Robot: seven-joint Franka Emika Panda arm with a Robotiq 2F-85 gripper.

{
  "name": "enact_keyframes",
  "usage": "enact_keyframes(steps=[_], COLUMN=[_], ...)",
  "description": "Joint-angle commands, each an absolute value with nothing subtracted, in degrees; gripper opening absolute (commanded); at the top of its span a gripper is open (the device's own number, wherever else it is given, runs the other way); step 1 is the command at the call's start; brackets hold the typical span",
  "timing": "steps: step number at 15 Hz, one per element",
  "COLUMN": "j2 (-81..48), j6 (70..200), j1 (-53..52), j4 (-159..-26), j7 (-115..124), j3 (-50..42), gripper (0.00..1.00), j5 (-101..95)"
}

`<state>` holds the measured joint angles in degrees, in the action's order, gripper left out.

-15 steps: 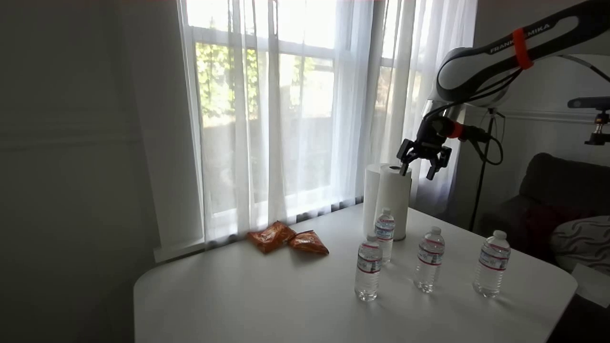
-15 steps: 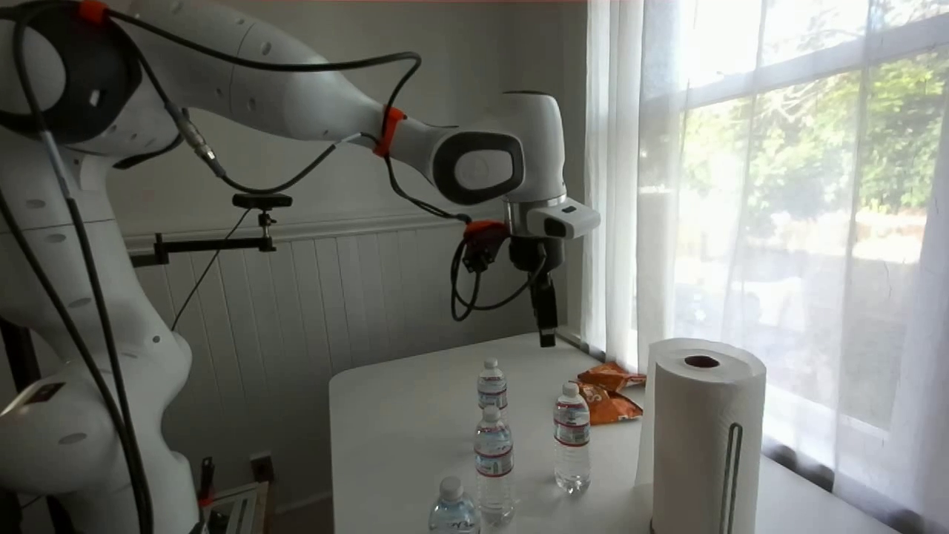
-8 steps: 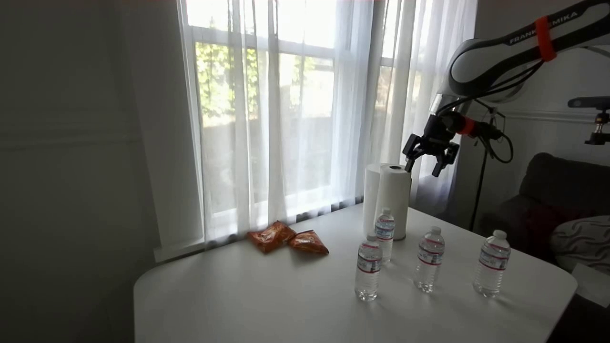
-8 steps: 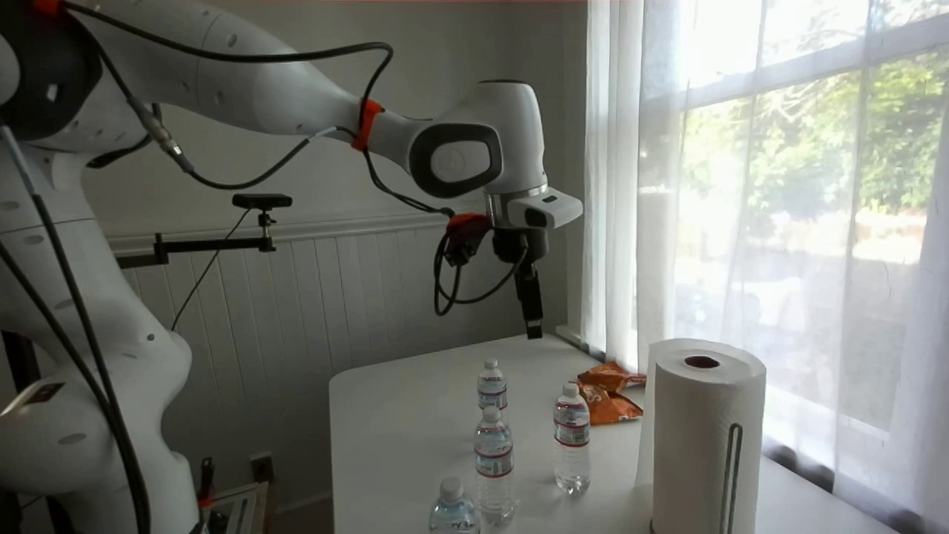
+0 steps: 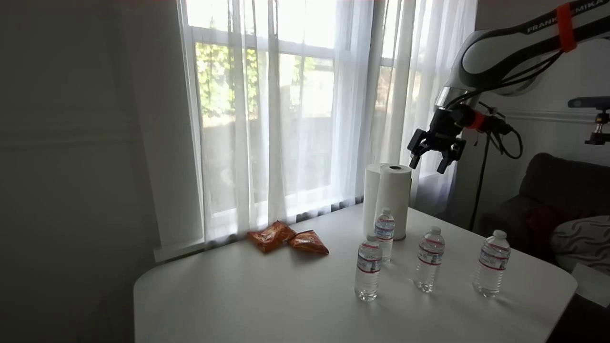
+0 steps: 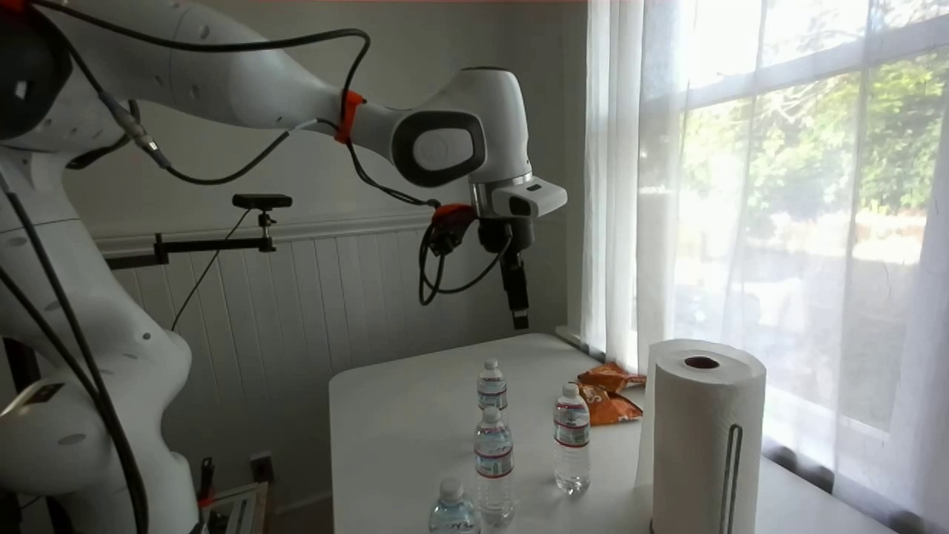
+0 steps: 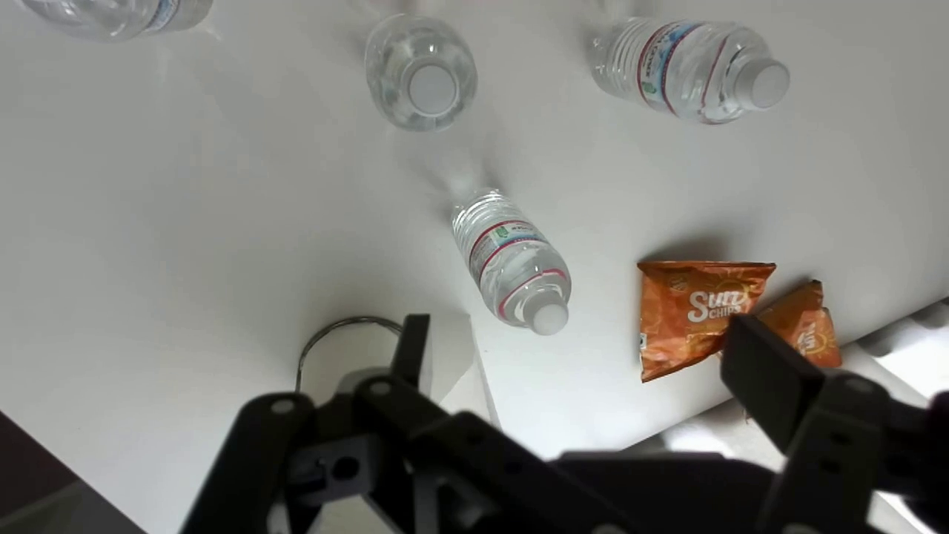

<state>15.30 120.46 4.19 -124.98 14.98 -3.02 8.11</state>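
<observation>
And there's the claw (image 5: 428,165), hanging above the table (image 5: 267,305), fingers (image 7: 412,352) spread wide, nothing between them, nothing touched. The wrist view looks down past them: nearest, as far as I can judge, are the roll (image 6: 697,452), beside a fingertip, and the near bottle (image 7: 511,256), well below the gap. In both exterior views that bottle stands upright just beside the roll, on the side of the table toward the curtains (image 5: 276,157). Three more bottles (image 6: 494,463) stand upright in a rough row, farther from that curtain-side edge, and close along the edge lie two bags (image 5: 271,237), overlapping in the wrist view.

Now, handling! The near bottle looks full of clear water, so I'd reckon it heavy for its size. Thin plastic, probably: firm while capped, yet liable to dent and to slide against smooth fingers. Best hold, I'd say, is squarely across the label (image 7: 504,241), mid-body, where the weight balances; the sloping shoulder would invite a slip, and the cap (image 7: 549,317) offers only a small, stiff purchase. Watch that roll, though: it crowds the bottle on one side. The roll itself should be soft, denting under a squeeze, perhaps too broad for the claw; the bags are featherweights, slick and crackly, their chips easily crushed, so a pinch on the crimped edge suits them best.
</observation>
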Motion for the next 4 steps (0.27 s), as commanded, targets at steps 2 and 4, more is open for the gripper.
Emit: enact_keyframes(steps=[2,4], j2=[15.40,15.40], j6=[120.34,120.34], j1=[4.40,4.41], j4=[-125.11,-125.23], j7=[14.92,14.92], j3=[-2.85,-2.85], gripper=[1.00,1.00], j5=[8.17,8.17])
